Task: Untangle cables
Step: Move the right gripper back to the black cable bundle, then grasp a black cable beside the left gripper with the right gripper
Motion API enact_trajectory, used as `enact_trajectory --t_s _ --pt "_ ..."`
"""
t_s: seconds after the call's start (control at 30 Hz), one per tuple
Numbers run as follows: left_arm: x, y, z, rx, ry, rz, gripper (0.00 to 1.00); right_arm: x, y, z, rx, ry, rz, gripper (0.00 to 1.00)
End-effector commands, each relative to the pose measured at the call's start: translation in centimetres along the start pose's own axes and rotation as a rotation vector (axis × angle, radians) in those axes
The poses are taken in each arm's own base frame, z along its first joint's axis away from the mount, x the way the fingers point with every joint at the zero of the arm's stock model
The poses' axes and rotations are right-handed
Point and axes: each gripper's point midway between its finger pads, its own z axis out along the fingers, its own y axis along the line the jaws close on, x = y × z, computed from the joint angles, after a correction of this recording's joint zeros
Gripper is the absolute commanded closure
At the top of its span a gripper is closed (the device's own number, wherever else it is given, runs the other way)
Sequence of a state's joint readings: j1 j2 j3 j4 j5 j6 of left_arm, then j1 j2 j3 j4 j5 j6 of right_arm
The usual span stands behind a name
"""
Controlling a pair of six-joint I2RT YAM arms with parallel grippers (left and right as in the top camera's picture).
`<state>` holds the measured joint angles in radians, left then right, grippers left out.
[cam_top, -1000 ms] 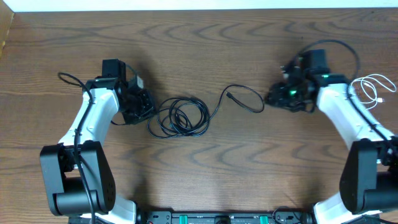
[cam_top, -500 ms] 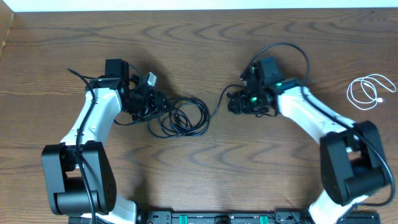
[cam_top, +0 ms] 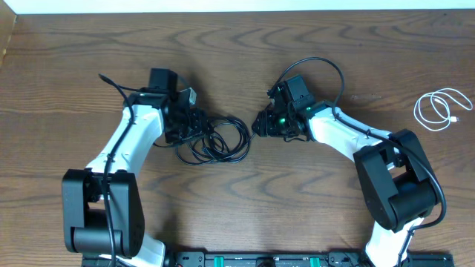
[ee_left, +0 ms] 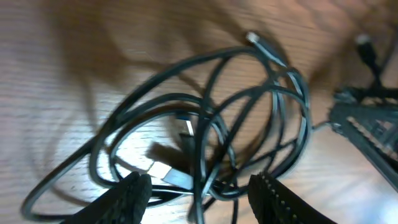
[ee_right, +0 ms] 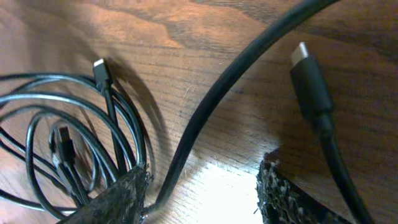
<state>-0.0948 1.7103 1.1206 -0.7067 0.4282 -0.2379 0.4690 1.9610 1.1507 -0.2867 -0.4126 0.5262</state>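
Cords like these are light, limp and a little springy, so a tug anywhere is likely to drag the whole bundle. The black cables (cam_top: 219, 141) lie looped together mid-table (cam_top: 237, 44). The white cable (cam_top: 438, 110) sits coiled alone, well apart on the right. The left gripper (ee_left: 202, 193), jaws apart, straddles the coil's left side. The right gripper (ee_right: 202, 199), likewise spread, has one loose strand (ee_right: 211, 106) running between its fingers. The best hold is probably just behind a plug (ee_right: 309, 78), where the cord is stiffest and a free end can be drawn out.
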Motion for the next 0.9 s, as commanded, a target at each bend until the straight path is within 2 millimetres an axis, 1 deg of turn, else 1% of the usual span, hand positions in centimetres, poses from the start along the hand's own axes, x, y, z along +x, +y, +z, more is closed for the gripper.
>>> enact_trajectory --t_s 0.0,0.03,0.07,0.1,0.13,0.23,0.4,0.53,0.63,0.7,0.87 --pt "-0.1 1.1 0.2 -0.078 -0.019 -0.042 0.44 0.2 0.1 0.7 -0.002 0.008 0.105 0.46" --pt "-0.1 1.0 0.3 -0.077 -0.020 -0.040 0.45 0.1 0.2 0.8 -0.005 0.003 0.122 0.48" --pt "-0.1 1.0 0.3 -0.077 -0.020 -0.039 0.45 0.0 0.3 0.8 -0.008 0.000 0.136 0.51" --pt "-0.1 1.0 0.3 -0.077 -0.020 -0.039 0.45 -0.2 0.5 0.8 -0.013 -0.009 0.163 0.57" --pt "-0.1 1.0 0.3 -0.077 -0.020 -0.039 0.45 -0.2 0.5 0.9 -0.007 -0.016 0.177 0.59" --pt "-0.1 1.0 0.3 -0.077 -0.020 -0.039 0.45 -0.2 0.4 1.1 0.029 -0.039 0.209 0.61" --pt "-0.1 1.0 0.3 -0.077 -0.020 -0.039 0.45 -0.1 0.9 1.7 0.075 -0.082 0.190 0.62" --pt "-0.1 1.0 0.3 -0.076 -0.018 -0.038 0.45 0.1 1.2 1.9 0.092 -0.098 0.219 0.65" --pt "-0.1 1.0 0.3 -0.077 -0.017 -0.039 0.50 0.2 1.3 2.0 0.093 -0.098 0.227 0.71" --pt "0.0 1.0 0.3 -0.077 -0.016 -0.039 0.53 0.1 1.2 2.0 0.097 -0.101 0.227 0.74" --pt "0.0 1.0 0.3 -0.077 -0.016 -0.039 0.54 0.0 1.1 1.9 0.101 -0.106 0.227 0.78"
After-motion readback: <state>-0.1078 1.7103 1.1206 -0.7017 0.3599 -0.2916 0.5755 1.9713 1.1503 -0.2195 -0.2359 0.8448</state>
